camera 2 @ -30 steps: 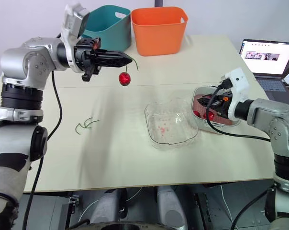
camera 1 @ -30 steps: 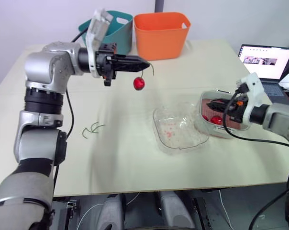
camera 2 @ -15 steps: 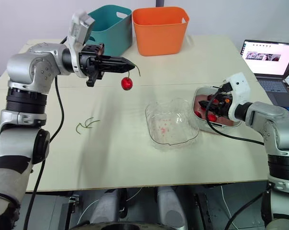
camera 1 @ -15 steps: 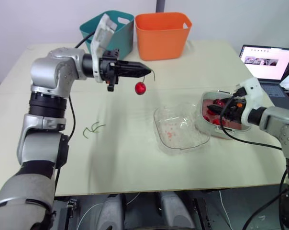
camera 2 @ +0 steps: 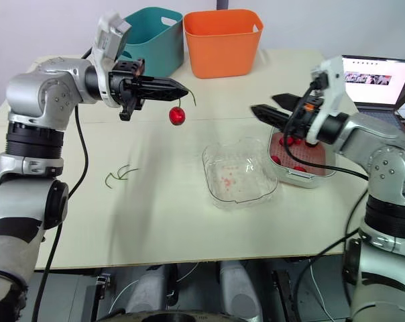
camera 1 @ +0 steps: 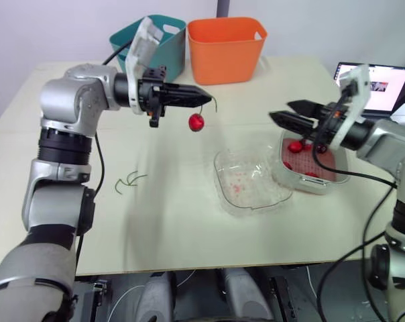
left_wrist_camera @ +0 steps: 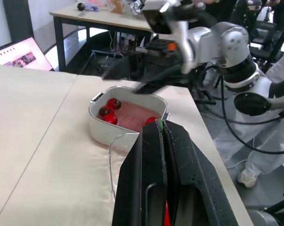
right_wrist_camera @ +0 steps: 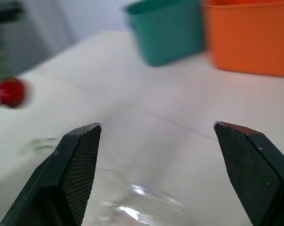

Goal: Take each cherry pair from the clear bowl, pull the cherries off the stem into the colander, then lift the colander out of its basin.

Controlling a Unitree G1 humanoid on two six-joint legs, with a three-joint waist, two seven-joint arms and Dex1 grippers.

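My left gripper (camera 1: 204,100) is shut on a green stem (left_wrist_camera: 159,123), and one red cherry (camera 1: 196,122) hangs from it above the table. My right gripper (camera 1: 281,111) stands open in the air above the left rim of the colander (camera 1: 308,186), pointing toward the hanging cherry with nothing between its fingers. The colander sits in its white basin with several red cherries (camera 1: 294,146) inside. The clear bowl (camera 1: 220,161) lies just left of it, holding only red specks.
A teal bin (camera 1: 155,40) and an orange bin (camera 1: 227,47) stand at the table's far edge. An open laptop (camera 1: 380,87) sits at the far right. Loose green stems (camera 1: 129,181) lie on the table toward the left.
My right gripper opened, rose out of the colander and swung left toward the hanging cherry. The left gripper with its cherry has barely moved.
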